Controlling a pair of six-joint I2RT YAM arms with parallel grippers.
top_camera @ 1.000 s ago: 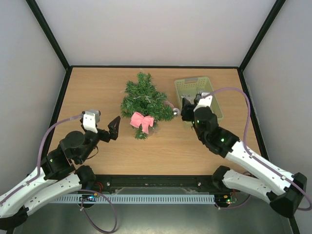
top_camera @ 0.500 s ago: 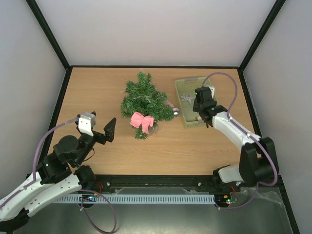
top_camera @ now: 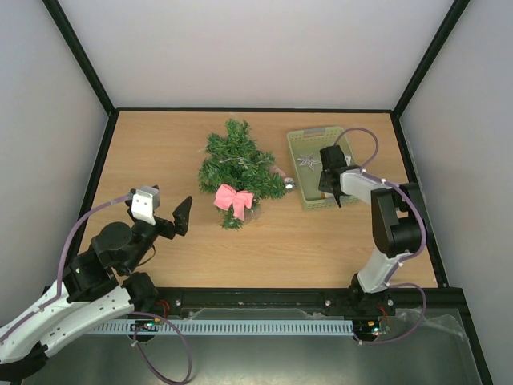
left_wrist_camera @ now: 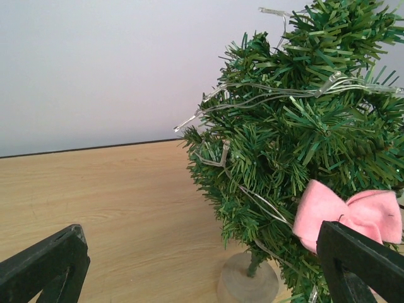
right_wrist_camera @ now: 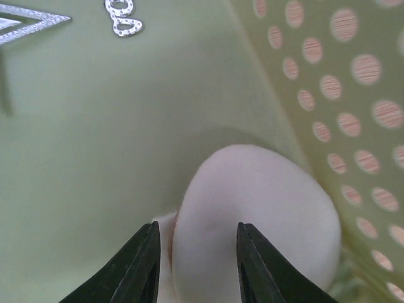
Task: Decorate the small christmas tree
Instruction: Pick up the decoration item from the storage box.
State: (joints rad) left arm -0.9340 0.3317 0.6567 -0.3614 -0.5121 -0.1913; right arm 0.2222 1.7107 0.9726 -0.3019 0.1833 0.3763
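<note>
The tree (top_camera: 236,163) stands upright on its round base (left_wrist_camera: 248,285) near the middle of the worktop (top_camera: 160,144). A thin string of lights (left_wrist_camera: 278,95) winds through its branches, and a pink bow (top_camera: 233,197) sits low on its 6 o'clock side. A small silver bauble (top_camera: 289,184) lies at the tree's 4 o'clock, between the tree and the basket (top_camera: 306,195).

The basket, pale green with holed walls, sits at the tree's 3 o'clock and only a narrow gap from it. A silver star (top_camera: 307,160) lies on its floor.

The left end effector (top_camera: 170,220) hangs at the tree's 8 o'clock, clear of the branches. Its fingers (left_wrist_camera: 47,268) are spread wide and empty, and they frame the tree in the left wrist view.

The right end effector (top_camera: 330,181) is down inside the basket, at the star's 4 o'clock. In the right wrist view its fingers (right_wrist_camera: 142,265) stand a little apart, right over a pale round ornament (right_wrist_camera: 278,208) that lies against the basket wall. The ornament is wider than the gap. I cannot tell whether the fingers pinch it or only hang above it.
</note>
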